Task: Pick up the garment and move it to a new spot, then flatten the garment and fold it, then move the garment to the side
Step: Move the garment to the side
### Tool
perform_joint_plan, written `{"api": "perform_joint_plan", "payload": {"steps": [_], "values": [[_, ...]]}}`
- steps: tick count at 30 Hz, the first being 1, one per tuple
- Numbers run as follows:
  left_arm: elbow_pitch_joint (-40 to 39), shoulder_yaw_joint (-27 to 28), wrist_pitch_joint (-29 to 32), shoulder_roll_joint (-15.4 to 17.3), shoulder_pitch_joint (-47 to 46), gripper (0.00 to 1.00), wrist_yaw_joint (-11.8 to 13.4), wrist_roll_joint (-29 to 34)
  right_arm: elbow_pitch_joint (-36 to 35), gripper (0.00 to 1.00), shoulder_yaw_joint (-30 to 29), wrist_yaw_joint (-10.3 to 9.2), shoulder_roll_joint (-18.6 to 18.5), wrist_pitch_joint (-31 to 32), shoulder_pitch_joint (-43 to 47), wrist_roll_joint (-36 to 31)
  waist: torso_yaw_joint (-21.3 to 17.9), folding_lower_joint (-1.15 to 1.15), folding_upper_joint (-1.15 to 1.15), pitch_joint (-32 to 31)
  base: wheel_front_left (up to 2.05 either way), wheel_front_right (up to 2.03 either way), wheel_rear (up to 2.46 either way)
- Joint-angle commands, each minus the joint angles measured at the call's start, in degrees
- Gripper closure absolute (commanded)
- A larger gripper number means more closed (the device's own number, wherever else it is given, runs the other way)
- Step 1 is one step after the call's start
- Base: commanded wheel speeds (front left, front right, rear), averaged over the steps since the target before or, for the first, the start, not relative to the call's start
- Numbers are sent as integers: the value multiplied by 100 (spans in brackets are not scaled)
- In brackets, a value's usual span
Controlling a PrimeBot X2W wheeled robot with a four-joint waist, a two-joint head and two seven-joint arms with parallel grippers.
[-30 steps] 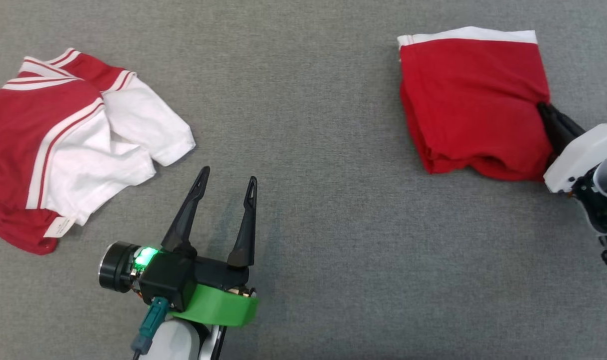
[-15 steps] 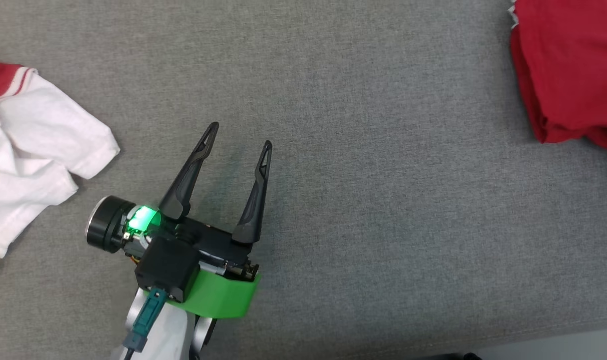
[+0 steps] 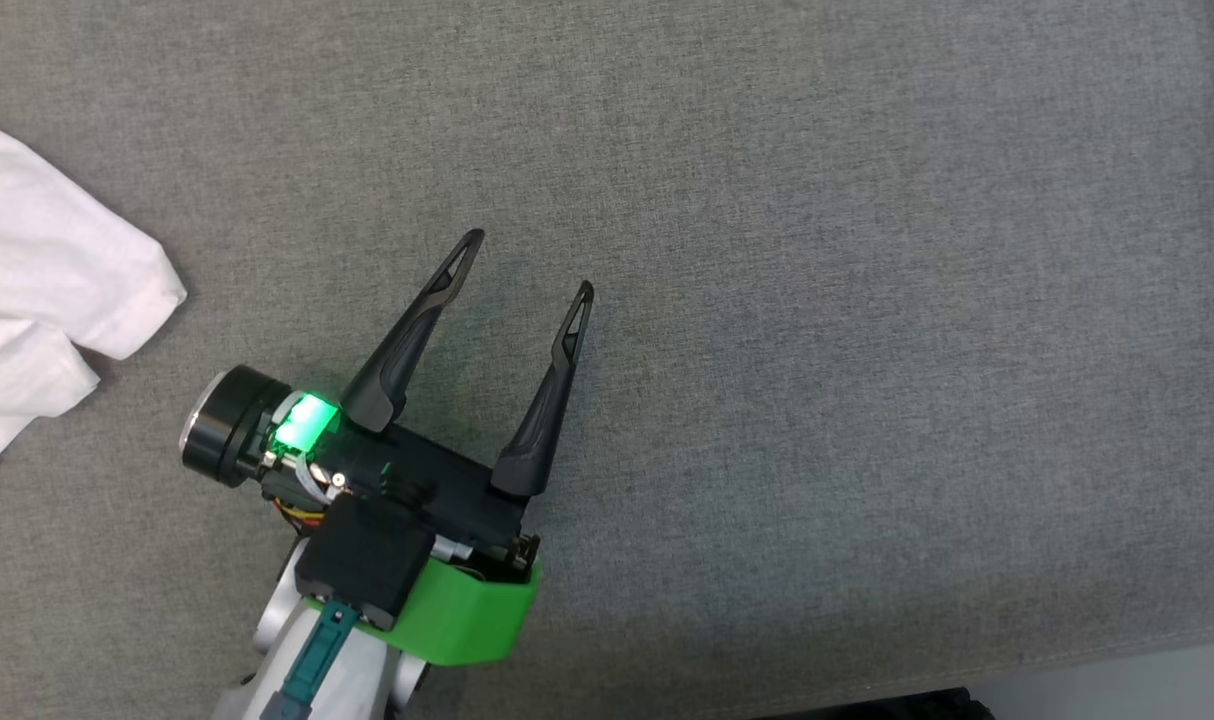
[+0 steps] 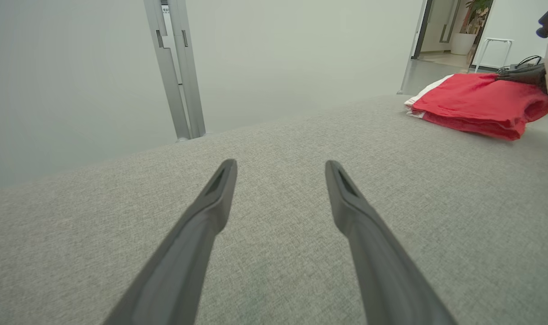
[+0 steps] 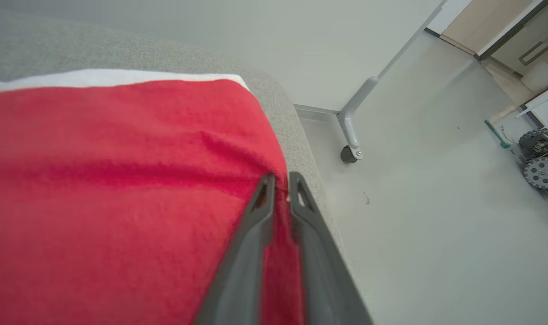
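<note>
Spread left jaws well apart from folded garment [image 4: 472, 106]; barely parted right jaws on its edge, grip unclear; may snag on pull-back, unfolding it.

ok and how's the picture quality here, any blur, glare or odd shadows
Head view: even light, sharp; the left gripper casts only a faint shadow on the grey surface, and its green light glows bright. Left wrist view: wide-angle stretch, fingers soft near the lens, red garment fairly crisp. Right wrist view: the garment close up looks blurry, the floor sharper.
</note>
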Motion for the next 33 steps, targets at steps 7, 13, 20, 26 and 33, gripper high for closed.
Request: {"api": "perform_joint_plan", "payload": {"steps": [7, 13, 20, 26, 33], "values": [[100, -25, -1, 4, -127, 0, 122, -50, 272, 0, -380, -9, 701, -416, -443, -1049, 84, 0, 0, -248, 0, 0, 0], [390, 105, -1, -75, 142, 0, 302, -247, -178, 0, -474, -9, 1828, -486, 177, -1091, 58, 0, 0, -975, 0, 0, 0], [809, 334, -1, -150, 615, 0, 514, -416, -942, 0, -365, -9, 2776, -484, 1269, -1020, 84, 0, 0, -1956, 0, 0, 0], [1123, 645, -1, -280, 1165, 0, 699, -744, -1568, 0, -345, -9, 3404, -484, 2139, -1078, 123, 0, 0, -2723, 0, 0, 0], [1439, 989, -2, -348, 1707, 0, 805, -994, -2200, 0, -360, -9, 4099, -485, 3120, -1410, 214, 0, 0, -3477, 0, 0, 0]]}}
